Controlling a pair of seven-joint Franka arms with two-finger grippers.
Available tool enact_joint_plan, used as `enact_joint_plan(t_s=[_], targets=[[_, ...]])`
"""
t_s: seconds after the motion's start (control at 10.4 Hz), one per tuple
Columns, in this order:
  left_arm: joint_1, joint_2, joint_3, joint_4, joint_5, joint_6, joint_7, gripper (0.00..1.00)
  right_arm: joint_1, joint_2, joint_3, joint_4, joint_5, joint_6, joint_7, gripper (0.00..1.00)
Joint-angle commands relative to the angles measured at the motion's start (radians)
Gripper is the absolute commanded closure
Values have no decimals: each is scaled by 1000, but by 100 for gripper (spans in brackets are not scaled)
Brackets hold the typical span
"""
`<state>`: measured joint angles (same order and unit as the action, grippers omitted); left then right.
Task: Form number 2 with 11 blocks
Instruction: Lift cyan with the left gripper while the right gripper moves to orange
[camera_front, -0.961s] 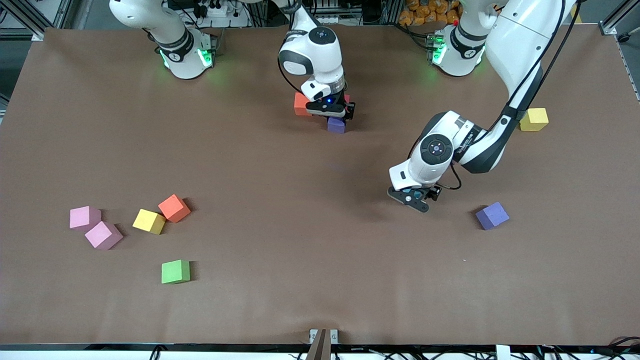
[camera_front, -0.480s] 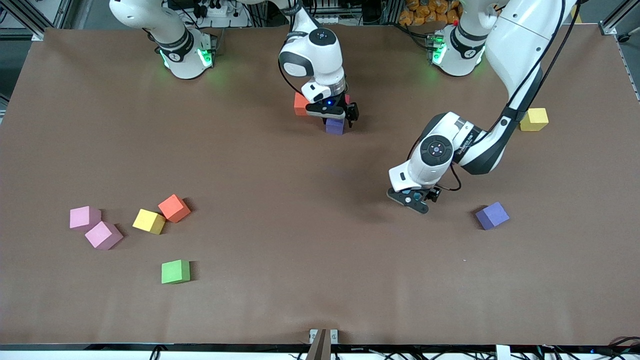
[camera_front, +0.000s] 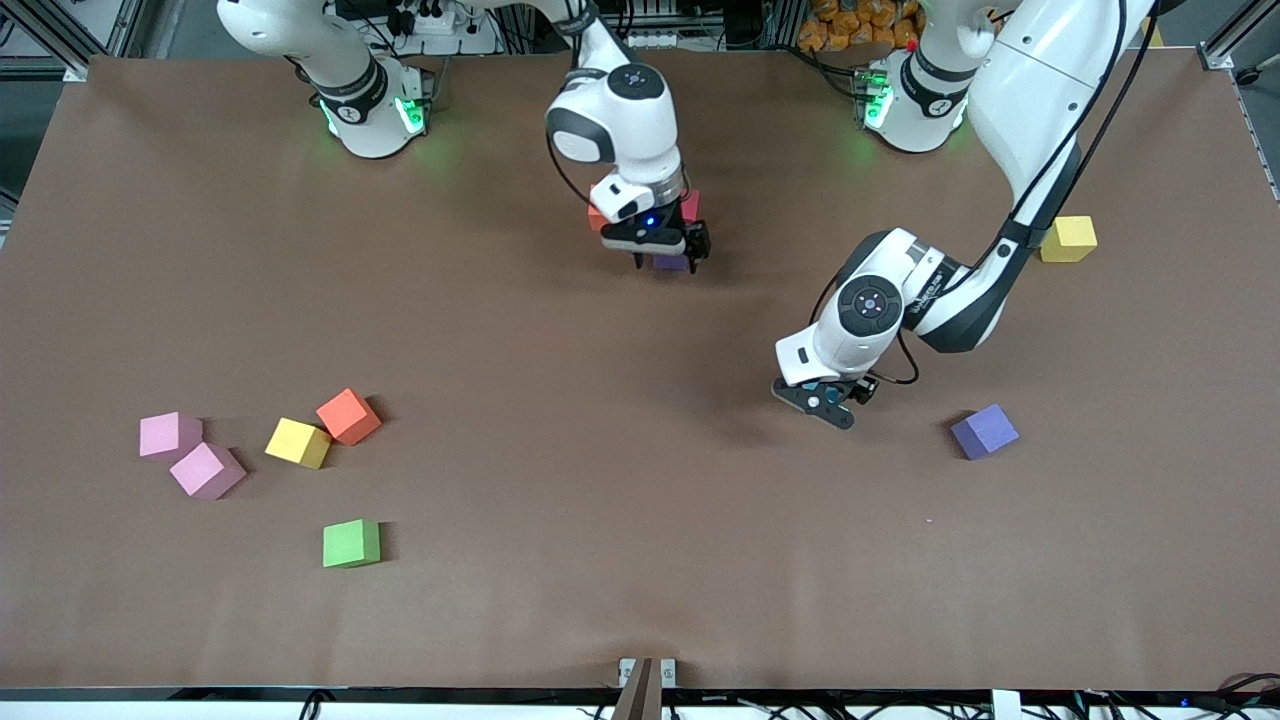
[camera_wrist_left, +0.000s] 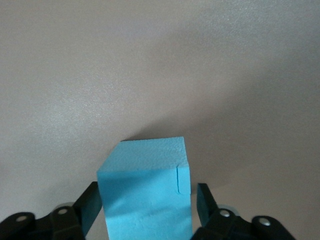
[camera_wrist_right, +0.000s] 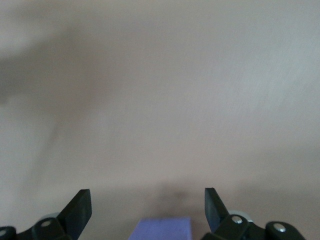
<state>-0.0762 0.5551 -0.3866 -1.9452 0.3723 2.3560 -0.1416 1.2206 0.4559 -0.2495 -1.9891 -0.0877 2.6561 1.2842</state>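
Low over the table (camera_front: 640, 600), at about 4 o'clock from its middle on the front view's clock: left gripper (camera_front: 825, 405) (camera_wrist_left: 145, 197), open, astride a light blue block (camera_wrist_left: 145, 200), one finger (camera_wrist_left: 89, 207) against its side, the other a sliver off it. At 3 o'clock from that gripper, near, flat on the table: loose purple block (camera_front: 985, 431). At 1 o'clock, well apart, near the left arm's base: yellow block (camera_front: 1068, 238). At 12 o'clock from the table's middle: right gripper (camera_front: 665, 250) (camera_wrist_right: 147, 207), spread wide, holding nothing, just over another purple block (camera_front: 668, 263) (camera_wrist_right: 162, 228) lying between its fingers (camera_wrist_right: 80, 207). Just beside that one, toward the bases, half hidden by the wrist: orange block (camera_front: 597, 215) and crimson block (camera_front: 690, 205), the start of the number 2. At 8 o'clock from the middle, toward the right arm's end, a loose cluster: orange cube (camera_front: 348, 416) touching yellow cube (camera_front: 298, 442), two pink blocks (camera_front: 170, 435) (camera_front: 207, 470) touching each other. At 6 o'clock from that cluster, apart: green block (camera_front: 351, 543).
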Motion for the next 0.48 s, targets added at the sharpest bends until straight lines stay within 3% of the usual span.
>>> enact_joint_plan(t_s=[0.0,0.19,0.38], targets=[[-5,6,6,20,5,2,8,42,-145,-104,10,-22,-26,-79,-229,0],[-2,-6,5,23,3,2,2,53,-299,-128,15,-20,-15,-108,-485,0],[-5,-41,5,29,-67,-4,-3,53,-467,-125,19,-19,-9,-116,-755,0]])
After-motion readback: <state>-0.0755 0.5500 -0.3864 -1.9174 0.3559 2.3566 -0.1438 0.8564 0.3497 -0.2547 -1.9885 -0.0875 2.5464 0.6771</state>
